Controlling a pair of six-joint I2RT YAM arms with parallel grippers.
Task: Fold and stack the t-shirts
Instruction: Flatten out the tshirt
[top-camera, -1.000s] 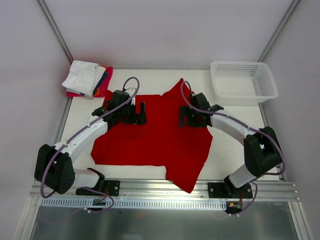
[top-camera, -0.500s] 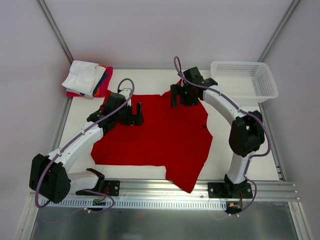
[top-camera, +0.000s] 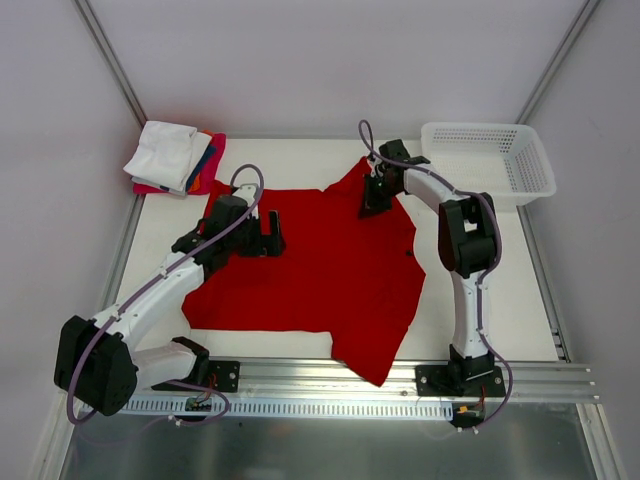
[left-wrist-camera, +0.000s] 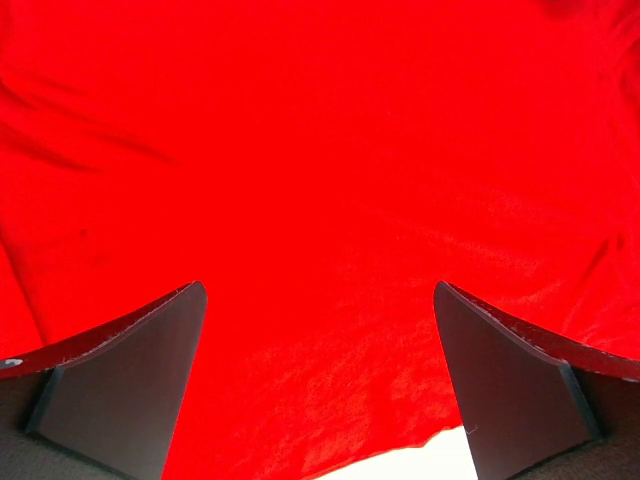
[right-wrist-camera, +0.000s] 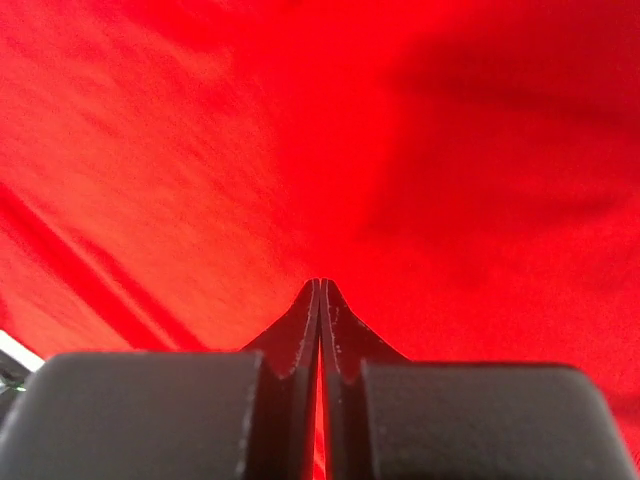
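Red shirt (top-camera: 320, 270): spread flat mid-worktop (top-camera: 290, 160), one flap reaching the near edge.
My left end effector (top-camera: 272, 232): fingers wide apart over the shirt's left part, gripping nothing.
My right end effector (top-camera: 372, 200): fingers pressed together, tips at the shirt's far-right part; can't tell if cloth is pinched.
Folded stack (top-camera: 175, 158): white on top, far-left corner.
Basket (top-camera: 490, 160): far-right corner.

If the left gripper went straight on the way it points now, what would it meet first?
The open left gripper aims into the red t-shirt, so the cloth would likely be met first; how far off it lies is unclear.
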